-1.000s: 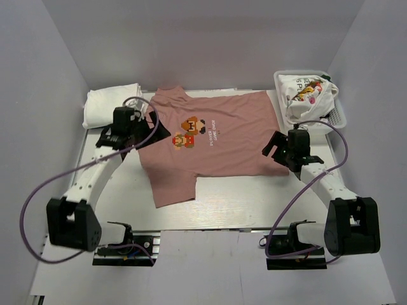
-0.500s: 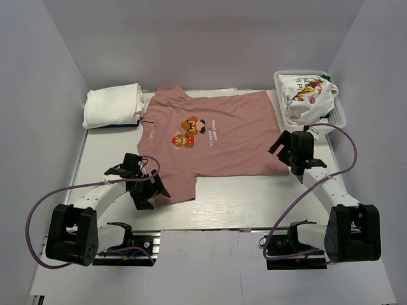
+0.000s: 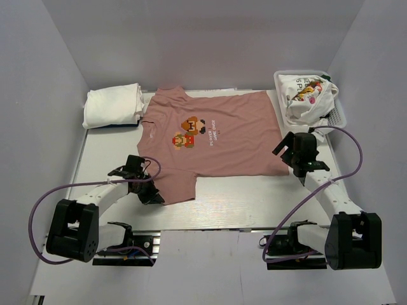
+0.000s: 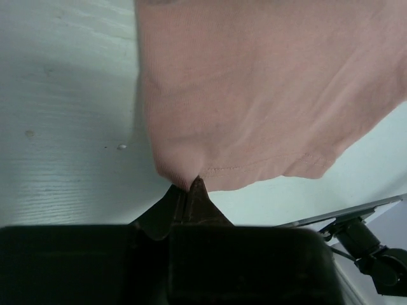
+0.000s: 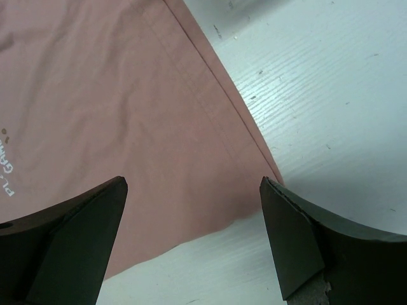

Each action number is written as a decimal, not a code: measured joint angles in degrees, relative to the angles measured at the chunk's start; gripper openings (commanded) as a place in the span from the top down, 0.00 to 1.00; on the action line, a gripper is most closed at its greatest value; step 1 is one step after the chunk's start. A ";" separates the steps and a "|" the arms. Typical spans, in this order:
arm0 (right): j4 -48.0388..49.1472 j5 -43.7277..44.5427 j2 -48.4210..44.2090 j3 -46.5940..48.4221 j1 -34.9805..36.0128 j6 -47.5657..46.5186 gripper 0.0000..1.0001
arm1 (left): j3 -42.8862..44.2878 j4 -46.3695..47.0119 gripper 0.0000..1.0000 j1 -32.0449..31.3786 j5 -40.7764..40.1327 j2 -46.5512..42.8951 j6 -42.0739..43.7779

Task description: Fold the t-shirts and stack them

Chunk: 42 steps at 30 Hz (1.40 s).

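Observation:
The dusty-pink t-shirt point(image 3: 216, 143) lies spread flat on the table, its pixel-art figures facing up. My left gripper point(image 3: 152, 193) sits at the near-left sleeve and is shut on the hem; in the left wrist view the fingers point(image 4: 191, 185) pinch a small fold of the pink fabric point(image 4: 267, 82). My right gripper point(image 3: 284, 148) hovers open over the shirt's near-right corner, and the pink cloth point(image 5: 127, 114) shows between its spread fingers point(image 5: 193, 182) without being touched. Folded white t-shirts point(image 3: 113, 105) lie at the back left. A white t-shirt with colourful print point(image 3: 306, 94) sits crumpled in the basket.
The white mesh basket point(image 3: 339, 114) stands at the back right, close behind my right arm. Purple cables loop out from both arms. Grey walls enclose the table on three sides. Bare white tabletop point(image 3: 254, 197) runs along the near edge.
My left gripper moved from the shirt's back-left shoulder to the near sleeve and shut on its hem. My right gripper drifted slightly right and stayed open.

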 measured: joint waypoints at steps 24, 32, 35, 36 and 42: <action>-2.58 -7.78 13.70 -1.11 -4.96 0.63 0.61 | 0.04 -1.33 1.00 -0.04 -2.82 -2.29 0.37; -3.41 -8.24 10.49 -4.55 -6.14 2.62 1.00 | 1.09 -5.33 1.00 -0.04 -1.20 -4.35 0.33; -5.35 -9.03 6.95 -6.73 -6.16 2.89 1.00 | 1.03 -9.79 1.00 -0.04 1.18 -8.22 -0.50; -6.54 -9.11 6.01 -7.04 -6.14 2.80 1.00 | 1.03 -11.21 1.00 -0.04 1.84 -9.81 -0.74; -13.33 -9.07 1.57 -7.23 -6.14 1.46 1.00 | 1.03 -19.71 1.00 -0.04 5.75 -15.87 -1.42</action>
